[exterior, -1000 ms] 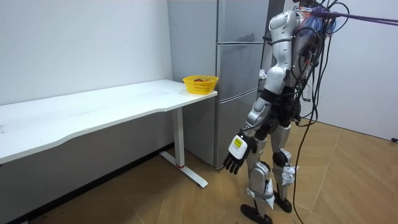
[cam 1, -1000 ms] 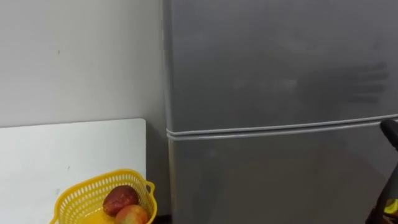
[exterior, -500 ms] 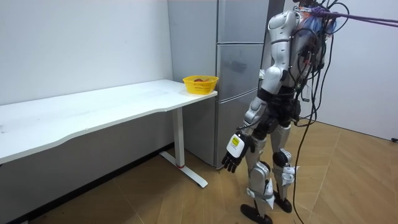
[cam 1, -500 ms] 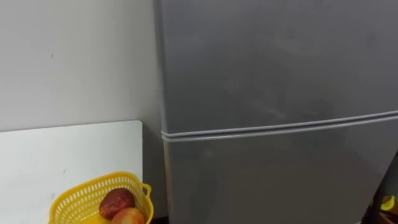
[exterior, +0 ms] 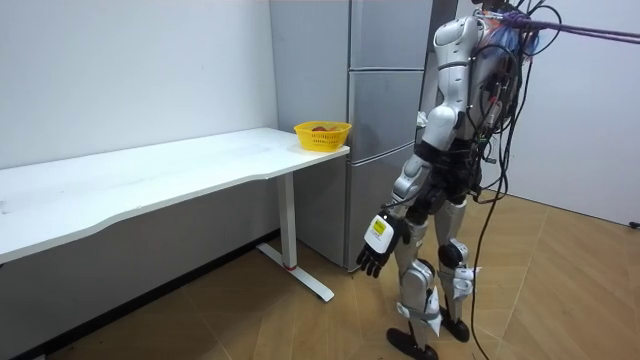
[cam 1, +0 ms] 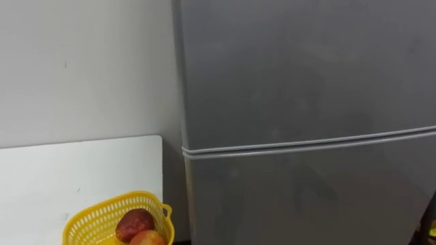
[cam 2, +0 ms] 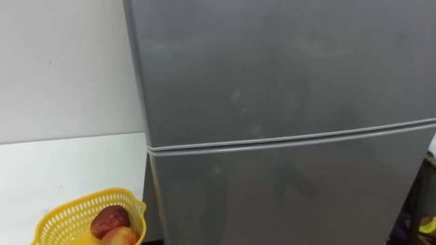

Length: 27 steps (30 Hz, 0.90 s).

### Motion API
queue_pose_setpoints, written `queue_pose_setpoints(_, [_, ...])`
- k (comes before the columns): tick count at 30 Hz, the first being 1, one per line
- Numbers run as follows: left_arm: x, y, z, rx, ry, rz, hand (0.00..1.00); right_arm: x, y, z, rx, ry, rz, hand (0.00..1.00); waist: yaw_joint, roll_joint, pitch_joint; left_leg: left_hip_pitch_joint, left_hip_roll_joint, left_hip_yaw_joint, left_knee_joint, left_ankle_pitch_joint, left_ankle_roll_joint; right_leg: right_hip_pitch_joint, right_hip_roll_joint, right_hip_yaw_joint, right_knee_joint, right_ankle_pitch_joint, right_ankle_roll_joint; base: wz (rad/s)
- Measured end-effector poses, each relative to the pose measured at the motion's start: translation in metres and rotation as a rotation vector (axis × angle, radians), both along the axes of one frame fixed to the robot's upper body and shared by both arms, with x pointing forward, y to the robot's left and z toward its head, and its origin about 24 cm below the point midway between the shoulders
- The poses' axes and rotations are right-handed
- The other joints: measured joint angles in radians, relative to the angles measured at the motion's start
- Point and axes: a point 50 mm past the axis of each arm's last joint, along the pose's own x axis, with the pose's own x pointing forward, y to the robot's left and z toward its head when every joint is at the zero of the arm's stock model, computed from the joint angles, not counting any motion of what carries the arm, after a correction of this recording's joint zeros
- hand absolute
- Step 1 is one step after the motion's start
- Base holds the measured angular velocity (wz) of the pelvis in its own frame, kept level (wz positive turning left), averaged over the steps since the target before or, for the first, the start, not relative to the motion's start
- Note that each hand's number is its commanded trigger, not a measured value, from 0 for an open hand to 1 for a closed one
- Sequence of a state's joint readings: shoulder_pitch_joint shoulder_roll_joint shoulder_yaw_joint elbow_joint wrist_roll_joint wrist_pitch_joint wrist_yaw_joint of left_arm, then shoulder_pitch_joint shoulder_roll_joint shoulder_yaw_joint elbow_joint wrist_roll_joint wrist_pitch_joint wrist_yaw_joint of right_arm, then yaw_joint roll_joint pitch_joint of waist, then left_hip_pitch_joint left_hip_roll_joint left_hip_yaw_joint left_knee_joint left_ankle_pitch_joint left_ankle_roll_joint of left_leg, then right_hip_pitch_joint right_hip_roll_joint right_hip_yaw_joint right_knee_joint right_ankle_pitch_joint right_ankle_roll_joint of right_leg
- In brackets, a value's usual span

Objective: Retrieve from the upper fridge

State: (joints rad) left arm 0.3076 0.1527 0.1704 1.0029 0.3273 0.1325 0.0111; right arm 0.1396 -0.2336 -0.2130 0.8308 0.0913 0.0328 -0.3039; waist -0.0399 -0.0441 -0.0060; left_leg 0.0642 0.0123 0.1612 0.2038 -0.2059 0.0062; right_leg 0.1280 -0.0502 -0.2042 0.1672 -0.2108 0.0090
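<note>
Upper fridge door (cam 1: 306,68) is shut dead ahead at 12 o'clock, left hand (exterior: 375,250) dangling low, fingers slack.

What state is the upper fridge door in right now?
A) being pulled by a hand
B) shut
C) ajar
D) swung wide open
B: the upper fridge door sits flush, its bottom edge meeting the lower door along an even seam, and the left hand hangs open beside the robot's leg, away from the fridge.
</note>
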Motion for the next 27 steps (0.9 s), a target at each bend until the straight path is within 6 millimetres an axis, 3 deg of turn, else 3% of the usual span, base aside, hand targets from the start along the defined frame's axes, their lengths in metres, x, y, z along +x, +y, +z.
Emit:
queue_pose_setpoints(3, [0.001, -0.003, -0.001, -0.009, 0.012, -0.025, 0.00, -0.017, 0.011, -0.016, 0.033, 0.139, 0.091, 0.00, 0.017, -0.003, 0.0007, 0.001, 0.000, 0.000, 0.002, 0.000, 0.000, 0.002, -0.001, 0.000, 0.000, 0.000, 0.000, 0.00])
queue_pose_setpoints(10, [-0.007, -0.004, -0.003, -0.020, 0.056, -0.015, 0.00, -0.043, 0.027, -0.034, 0.154, 0.275, 0.145, 0.00, 0.047, -0.004, 0.0050, 0.002, 0.000, 0.000, 0.003, 0.000, 0.000, 0.002, -0.001, 0.002, -0.010, 0.000, 0.000, 0.00])
queue_pose_setpoints(20, [-0.001, -0.008, -0.004, -0.059, 0.055, -0.029, 0.00, -0.052, 0.048, -0.046, 0.306, 0.342, 0.227, 0.00, 0.058, -0.001, 0.0066, -0.011, -0.003, -0.014, 0.001, -0.001, 0.000, 0.004, -0.001, -0.018, -0.015, 0.000, 0.000, 0.04])
queue_pose_setpoints(27, [-0.005, -0.013, -0.006, -0.085, 0.091, -0.044, 0.00, -0.065, 0.061, -0.053, 0.409, 0.358, 0.151, 0.00, 0.050, -0.002, 0.0072, -0.001, -0.008, -0.031, 0.001, -0.001, 0.000, 0.017, -0.004, -0.027, -0.018, -0.003, 0.003, 0.05])
